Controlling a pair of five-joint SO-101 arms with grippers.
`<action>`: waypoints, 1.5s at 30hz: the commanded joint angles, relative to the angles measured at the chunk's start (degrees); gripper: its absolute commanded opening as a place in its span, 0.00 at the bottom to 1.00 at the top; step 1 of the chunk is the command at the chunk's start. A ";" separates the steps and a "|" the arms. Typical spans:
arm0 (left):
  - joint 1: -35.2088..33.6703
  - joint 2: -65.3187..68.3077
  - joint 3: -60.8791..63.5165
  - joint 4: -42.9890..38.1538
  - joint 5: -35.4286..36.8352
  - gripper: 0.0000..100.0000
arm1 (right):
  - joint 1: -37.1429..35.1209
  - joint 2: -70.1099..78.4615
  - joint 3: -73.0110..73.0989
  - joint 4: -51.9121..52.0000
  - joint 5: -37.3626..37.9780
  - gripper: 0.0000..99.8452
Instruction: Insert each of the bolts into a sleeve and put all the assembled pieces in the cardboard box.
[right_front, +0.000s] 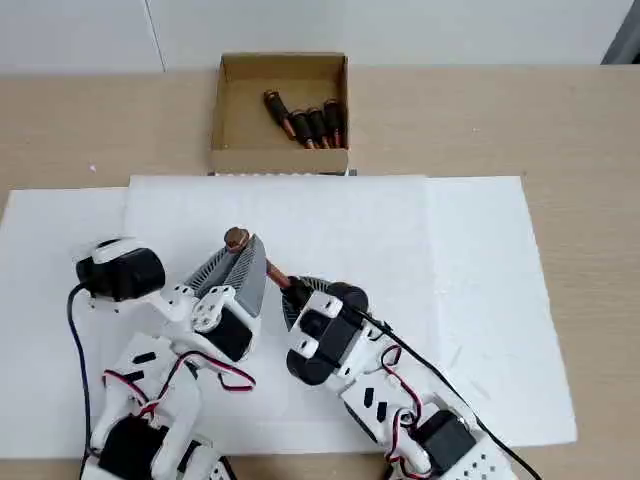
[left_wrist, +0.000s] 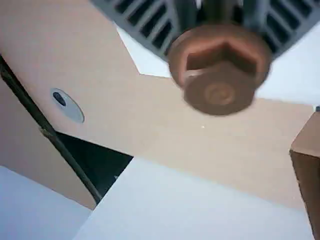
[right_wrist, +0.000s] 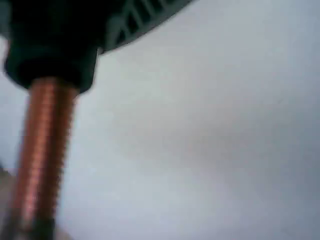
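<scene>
Holding bolt (right_front: 237, 239): left gripper (right_front: 245, 256), jaws clamped just under the hex head.
Holding sleeve (right_front: 296, 290): right gripper (right_front: 300, 298), jaws closed around it, bolt's threaded end entering it.
Lying in cardboard box (right_front: 228, 110): four assembled pieces (right_front: 306, 122).

We see one copper bolt (right_front: 262, 262) held above the white sheet, slanting between the two arms. Its hexagonal flanged head (left_wrist: 220, 70) sits at the tip of the left gripper (right_front: 243, 252), which clamps the bolt just behind it. The threaded shank (right_wrist: 42, 145) runs down into a black sleeve (right_wrist: 50, 55) pinched in the right gripper (right_front: 298, 294); part of the thread is bare. At the table's far side stands the open cardboard box (right_front: 216, 110). Four assembled pieces (right_front: 305, 122), dark sleeves on copper bolts, lie side by side in its right half, slightly slanted.
</scene>
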 joint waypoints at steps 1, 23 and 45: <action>0.26 -0.53 -0.04 -1.76 0.35 0.00 | -0.22 -1.54 -2.46 -1.80 0.97 0.00; 11.78 -0.44 4.26 8.62 -8.26 0.01 | -0.22 -1.54 -3.52 -1.63 1.05 0.00; 3.34 -0.35 -2.42 10.46 -15.21 0.19 | 0.31 -1.45 -2.90 -1.19 1.05 0.00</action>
